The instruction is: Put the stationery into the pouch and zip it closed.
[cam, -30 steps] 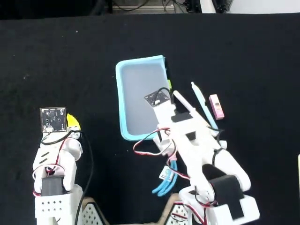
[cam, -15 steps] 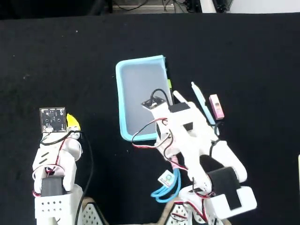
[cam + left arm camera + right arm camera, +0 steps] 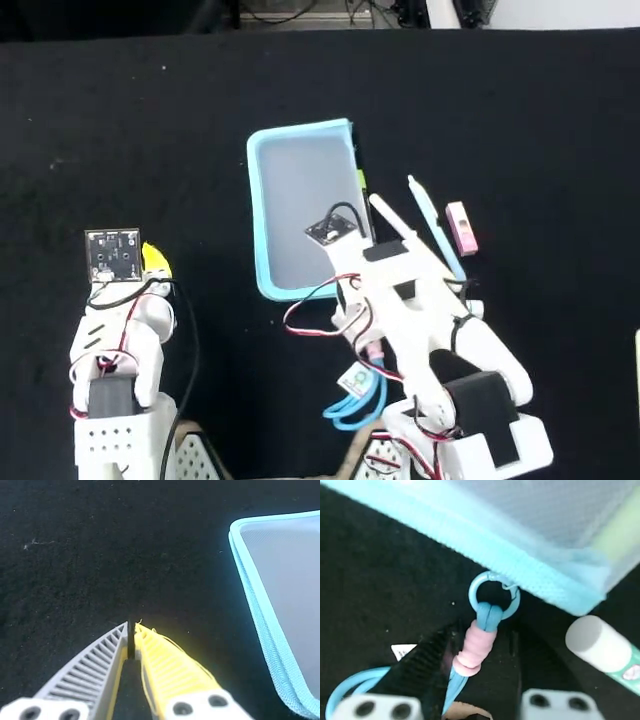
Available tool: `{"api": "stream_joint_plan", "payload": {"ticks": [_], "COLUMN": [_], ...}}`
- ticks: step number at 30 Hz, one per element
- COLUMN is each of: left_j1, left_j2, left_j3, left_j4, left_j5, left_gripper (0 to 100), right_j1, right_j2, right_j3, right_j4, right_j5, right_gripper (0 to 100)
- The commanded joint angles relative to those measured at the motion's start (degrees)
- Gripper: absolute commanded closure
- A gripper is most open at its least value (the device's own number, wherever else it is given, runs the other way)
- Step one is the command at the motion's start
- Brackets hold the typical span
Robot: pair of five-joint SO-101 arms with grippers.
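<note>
**Pouch not yet filled, stationery lying beside it**

Pouch first: the light blue mesh zip pouch (image 3: 300,200) is lying flat near the middle of the black table (image 3: 520,120), and I am judging the task as barely begun. A white capped pen (image 3: 393,220), a pale blue pen (image 3: 432,222) and a small pink eraser (image 3: 461,227) are lying just beside the pouch's right edge, all outside it. A yellow-green marker (image 3: 360,182) is sitting along that same edge. From the right wrist it is showing as a greenish shape through the mesh, so it may already be inside, though I cannot tell for sure.

I am holding the right gripper (image 3: 480,635) at the pouch's near corner. Its jaws are looking parted, not clamping. The blue cord strap with a pink bead (image 3: 472,650) is running between them up to the blue zip-pull ring (image 3: 494,594). The left gripper (image 3: 131,630) is sitting closed on nothing, over bare table well to the left of the pouch.

By my reckoning, the loose pieces are all waiting to go in, and the zipping is waiting after that. I cannot tell how far the zip is open.
</note>
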Motion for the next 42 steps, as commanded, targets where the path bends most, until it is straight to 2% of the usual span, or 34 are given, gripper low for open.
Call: {"api": "stream_joint_plan", "payload": {"ticks": [1, 4, 10, 14, 19, 24, 28, 31, 34, 36, 38, 40, 42], "left_j1": [-0.40, 0.13, 0.13, 0.22, 2.59, 4.62, 3.82, 0.13, -4.97, -6.37, -5.14, -0.75, 4.97], "left_j2": [-0.35, -0.35, -0.44, -0.44, -0.44, -0.44, -0.44, -0.44, -0.44, -0.35, -0.18, -0.09, 0.00], "left_j3": [-0.48, -0.48, 0.31, 0.22, 0.22, -0.04, -1.63, -4.26, -8.13, -10.77, -12.79, -14.29, -14.64], "left_j4": [0.00, 0.18, -0.18, -0.26, -0.26, -0.26, -0.70, -0.70, -0.70, -0.62, -0.62, -0.70, -2.46], "left_j5": [0.35, 0.35, 0.35, 0.62, 0.70, 0.79, 0.88, 1.05, 6.59, 11.08, 12.13, 11.60, 7.30], "left_gripper": [97, 97, 97, 97, 97, 97, 97, 97, 96, 90, 83, 83, 83], "right_j1": [-0.53, -0.53, -0.97, -1.05, -6.24, -13.80, -14.95, -14.86, -14.86, -14.95, -14.95, -14.95, -14.95], "right_j2": [0.84, -2.77, -22.20, -35.12, -46.11, -50.24, -51.74, -51.82, -51.82, -51.91, -51.91, -51.91, -52.00], "right_j3": [1.19, 0.48, -9.01, -11.03, -13.67, -14.11, -14.11, -14.11, -14.11, -14.11, -14.11, -14.11, -14.11], "right_j4": [-2.73, -1.49, 11.96, 11.69, 11.08, 8.70, 4.84, 3.60, 3.43, 3.43, 3.43, 3.52, 3.78], "right_j5": [2.55, 5.45, 5.98, 6.07, 6.07, 6.07, 6.07, 6.07, 6.07, 6.07, 6.07, 6.07, 6.07], "right_gripper": [98.9, 98.8, 98.8, 98.8, 98.8, 98.8, 98.8, 98.8, 98.8, 98.8, 98.8, 98.8, 98.8]}}
